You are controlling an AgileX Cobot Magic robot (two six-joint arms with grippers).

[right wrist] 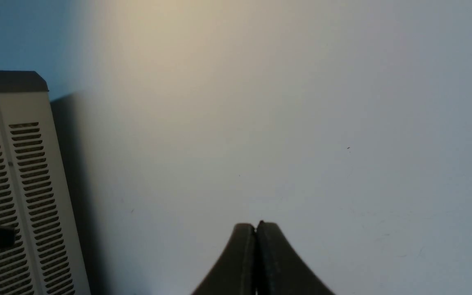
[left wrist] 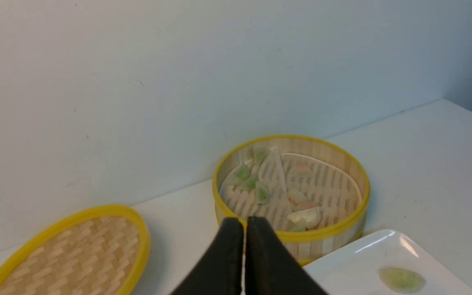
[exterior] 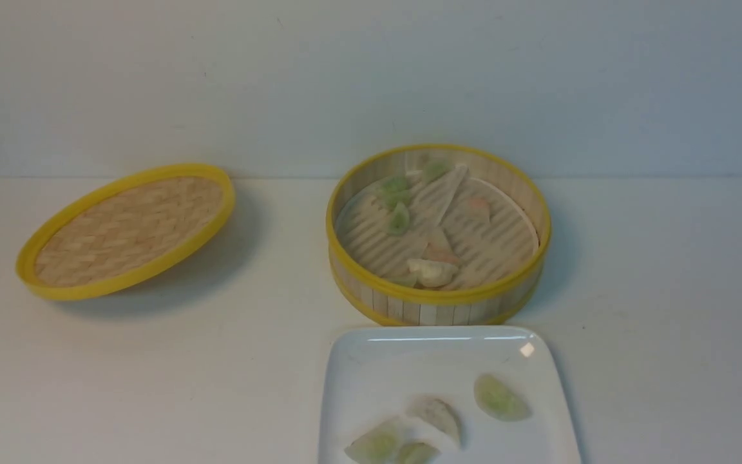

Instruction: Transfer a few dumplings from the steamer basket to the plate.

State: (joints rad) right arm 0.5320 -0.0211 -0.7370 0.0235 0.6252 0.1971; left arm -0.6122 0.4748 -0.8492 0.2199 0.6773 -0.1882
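Note:
The steamer basket (exterior: 438,303) stands mid-table, holding several dumplings (exterior: 433,270) on its slatted floor; it also shows in the left wrist view (left wrist: 326,235). The white plate (exterior: 358,380) lies just in front of it with several dumplings (exterior: 500,397) on it; its corner (left wrist: 355,262) with one green dumpling (left wrist: 402,280) shows in the left wrist view. My left gripper (left wrist: 244,223) is shut and empty, held back from the basket's near rim. My right gripper (right wrist: 255,226) is shut and empty, facing a bare wall. Neither gripper shows in the front view.
The flat woven lid (exterior: 127,230) with a yellow rim lies tilted at the left, also in the left wrist view (left wrist: 72,254). A wall runs along the table's far edge. A vented white box (right wrist: 14,184) stands at the side in the right wrist view.

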